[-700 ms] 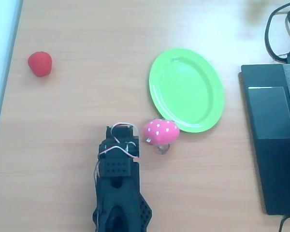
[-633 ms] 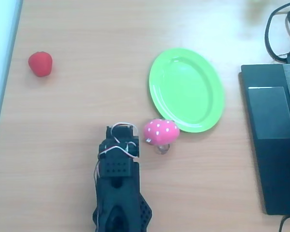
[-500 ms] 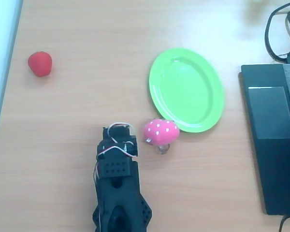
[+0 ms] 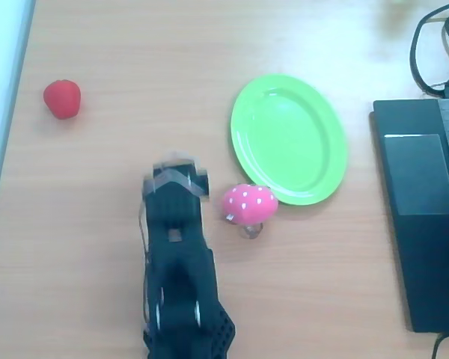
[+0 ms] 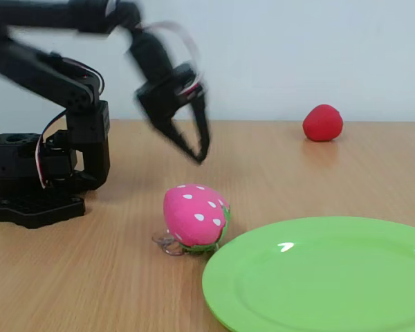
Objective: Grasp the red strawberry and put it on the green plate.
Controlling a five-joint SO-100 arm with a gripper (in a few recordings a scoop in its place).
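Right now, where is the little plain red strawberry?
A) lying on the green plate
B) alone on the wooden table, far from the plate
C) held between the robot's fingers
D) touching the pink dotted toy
B: the red strawberry sits by itself on the bare table, well apart from the green plate, the pink dotted toy and the fingers.
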